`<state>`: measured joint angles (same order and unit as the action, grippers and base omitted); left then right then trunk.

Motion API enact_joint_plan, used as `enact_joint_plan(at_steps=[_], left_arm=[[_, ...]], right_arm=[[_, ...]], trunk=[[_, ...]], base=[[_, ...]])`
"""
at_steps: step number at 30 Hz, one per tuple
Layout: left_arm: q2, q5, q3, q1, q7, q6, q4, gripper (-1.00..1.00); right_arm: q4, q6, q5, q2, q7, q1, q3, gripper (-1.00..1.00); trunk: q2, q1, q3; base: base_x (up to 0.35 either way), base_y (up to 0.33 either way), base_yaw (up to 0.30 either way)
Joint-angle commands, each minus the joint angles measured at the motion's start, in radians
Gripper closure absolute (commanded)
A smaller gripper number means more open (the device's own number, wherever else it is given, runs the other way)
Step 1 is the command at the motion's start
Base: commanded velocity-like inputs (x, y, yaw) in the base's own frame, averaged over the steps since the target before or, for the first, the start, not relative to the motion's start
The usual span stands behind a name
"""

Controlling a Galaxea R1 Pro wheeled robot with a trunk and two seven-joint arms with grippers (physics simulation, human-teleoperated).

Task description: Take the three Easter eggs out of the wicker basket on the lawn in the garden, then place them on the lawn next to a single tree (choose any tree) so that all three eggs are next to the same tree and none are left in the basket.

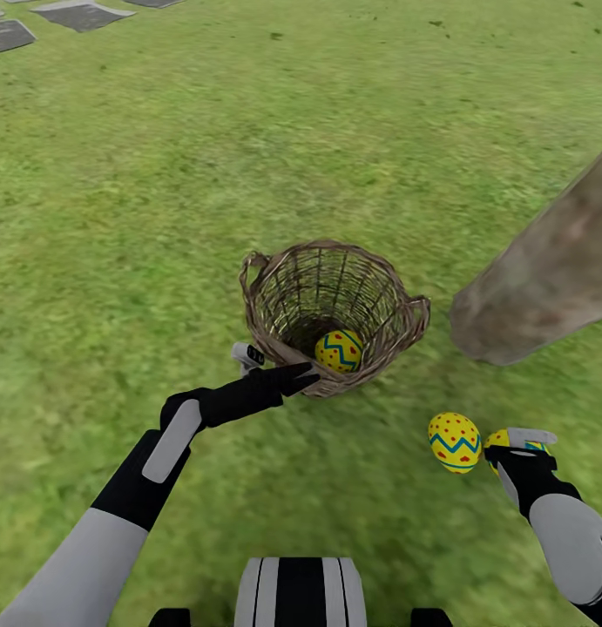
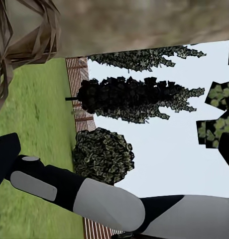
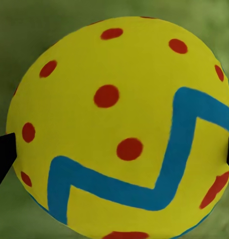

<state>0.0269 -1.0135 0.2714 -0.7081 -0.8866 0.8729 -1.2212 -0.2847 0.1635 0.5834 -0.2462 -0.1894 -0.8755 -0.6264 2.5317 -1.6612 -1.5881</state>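
Holding one egg (image 1: pixel 501 438), the right gripper (image 1: pixel 510 446) hovers low over lawn (image 1: pixel 161 218), tree (image 1: pixel 544 279) at twelve o'clock; left gripper (image 1: pixel 279 370), grip unclear, touches the basket (image 1: pixel 274 296).

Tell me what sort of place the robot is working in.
Most likely a fenced garden. Short green lawn spreads all around, grey paving slabs lie at its far edge, a thick tree trunk rises beside the basket, and the left wrist view shows a slatted wooden fence with dark trees.
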Motion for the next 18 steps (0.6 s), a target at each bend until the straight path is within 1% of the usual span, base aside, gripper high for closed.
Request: enact_joint_plan(at_steps=[1,2,3,6,18], left_arm=[[0.001,-0.005,0.002,-0.001,0.000,0.005,0.000,-1.00],[0.001,-0.004,0.002,-0.001,0.000,0.005,0.001,-1.00],[0.001,-0.004,0.002,-0.001,0.000,0.005,0.001,-1.00],[0.001,-0.006,0.002,-0.001,0.000,0.003,0.002,-1.00],[-0.001,-0.002,0.003,-0.001,0.000,0.005,0.001,-1.00]], right_arm=[[0.048,0.002,-0.007,0.001,0.002,0.000,-0.004,1.00],[0.048,0.002,-0.007,0.001,0.002,0.000,-0.004,1.00],[0.048,0.002,-0.007,0.002,0.002,0.000,-0.004,-1.00],[0.048,0.002,-0.007,0.001,0.003,0.000,-0.004,-1.00],[0.046,0.002,-0.008,0.001,0.004,0.000,-0.005,-1.00]], trunk=[[0.000,0.000,-0.001],[0.000,0.000,-0.001],[0.000,0.000,-0.001],[0.000,0.000,-0.001],[-0.003,0.005,0.046]], base=[[0.000,0.000,0.000],[0.000,0.000,0.000],[0.000,0.000,0.000],[0.000,0.000,0.000],[0.000,0.000,0.000]])
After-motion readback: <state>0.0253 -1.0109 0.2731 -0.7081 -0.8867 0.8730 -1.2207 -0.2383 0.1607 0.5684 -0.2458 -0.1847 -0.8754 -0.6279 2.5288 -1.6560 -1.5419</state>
